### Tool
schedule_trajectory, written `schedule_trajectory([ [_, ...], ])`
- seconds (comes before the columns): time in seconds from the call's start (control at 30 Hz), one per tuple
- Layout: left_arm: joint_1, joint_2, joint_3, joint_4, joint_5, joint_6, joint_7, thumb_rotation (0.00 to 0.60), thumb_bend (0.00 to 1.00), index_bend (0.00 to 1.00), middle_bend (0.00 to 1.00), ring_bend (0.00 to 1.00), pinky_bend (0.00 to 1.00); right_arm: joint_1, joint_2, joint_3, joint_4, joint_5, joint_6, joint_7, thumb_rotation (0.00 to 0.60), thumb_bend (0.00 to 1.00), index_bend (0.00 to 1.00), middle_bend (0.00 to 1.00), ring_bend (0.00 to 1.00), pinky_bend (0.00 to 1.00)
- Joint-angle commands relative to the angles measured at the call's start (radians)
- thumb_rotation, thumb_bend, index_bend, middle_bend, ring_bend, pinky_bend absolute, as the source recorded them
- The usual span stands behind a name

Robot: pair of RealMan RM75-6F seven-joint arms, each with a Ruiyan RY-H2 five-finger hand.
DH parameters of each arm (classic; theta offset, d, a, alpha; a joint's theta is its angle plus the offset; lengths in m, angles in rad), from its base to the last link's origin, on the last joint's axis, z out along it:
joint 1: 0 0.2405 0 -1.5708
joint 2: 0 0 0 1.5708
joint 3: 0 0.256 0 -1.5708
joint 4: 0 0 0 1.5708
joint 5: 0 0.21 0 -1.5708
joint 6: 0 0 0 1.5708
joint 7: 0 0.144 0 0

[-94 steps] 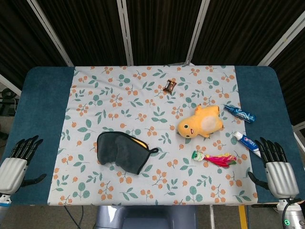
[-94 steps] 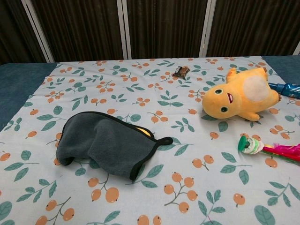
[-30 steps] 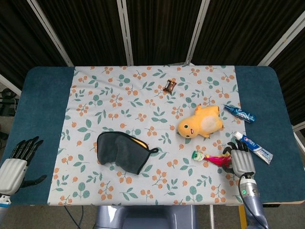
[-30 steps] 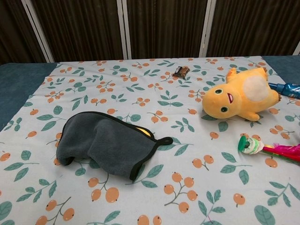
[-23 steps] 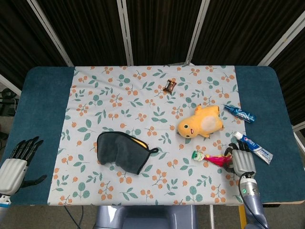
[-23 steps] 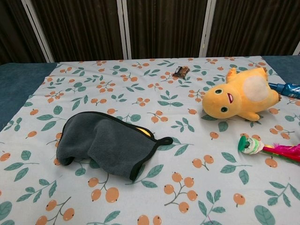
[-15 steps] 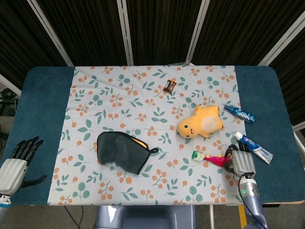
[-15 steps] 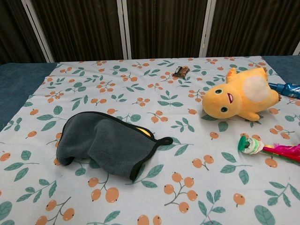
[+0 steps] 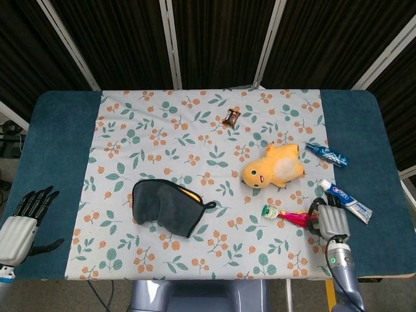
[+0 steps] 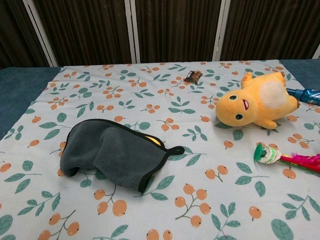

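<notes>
Blue table [image 9: 58, 143] under a leaf-print cloth [image 9: 162, 136], dark slatted panels [image 9: 214, 39] with pale posts behind

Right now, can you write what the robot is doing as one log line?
right robot hand: at feather toy, grip unclear | left robot hand: open, table edge

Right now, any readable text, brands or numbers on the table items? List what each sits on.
"Crest": white toothpaste tube, only just legible in the head view.
Blue tube: white print, too blurred to read.
Small dark wrapper: too small to read in either view.
Plush, cloth, feather toy: no text visible.
</notes>
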Motion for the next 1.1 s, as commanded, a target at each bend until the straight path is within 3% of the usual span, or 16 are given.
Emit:
schedule_trajectory([
  [0.03, 0.000, 0.000, 0.000, 0.000, 0.000, -0.001, 0.000, 0.597, 0.17, 0.00, 0.00, 0.00, 0.00, 0.000, -0.002, 0.000, 0.003, 0.003, -0.001, 0.001, 0.600, 0.33, 0.51, 0.24, 0.00, 0.00],
  [0.3, 0.000, 0.000, 0.000, -0.002, -0.003, -0.003, -0.001, 0.597, 0.17, 0.00, 0.00, 0.00, 0.00, 0.000, -0.011, -0.007, 0.014, 0.007, -0.003, 0.002, 0.600, 0.33, 0.51, 0.24, 0.00, 0.00],
  [0.47, -0.001, 0.001, 0.000, -0.002, -0.004, -0.004, -0.001, 0.595, 0.17, 0.00, 0.00, 0.00, 0.00, 0.001, -0.017, -0.007, 0.018, -0.003, 0.004, 0.007, 0.600, 0.33, 0.44, 0.24, 0.00, 0.00],
  [0.77, -0.001, 0.001, 0.000, -0.004, -0.006, -0.006, -0.001, 0.599, 0.17, 0.00, 0.00, 0.00, 0.00, 0.005, -0.017, -0.003, 0.012, -0.002, 0.009, -0.001, 0.600, 0.33, 0.42, 0.23, 0.00, 0.00],
  [1.1, -0.001, 0.002, 0.000, -0.005, -0.007, -0.008, -0.004, 0.597, 0.17, 0.00, 0.00, 0.00, 0.00, 0.002, -0.023, -0.007, 0.015, 0.008, 0.012, -0.007, 0.600, 0.34, 0.53, 0.24, 0.00, 0.00],
])
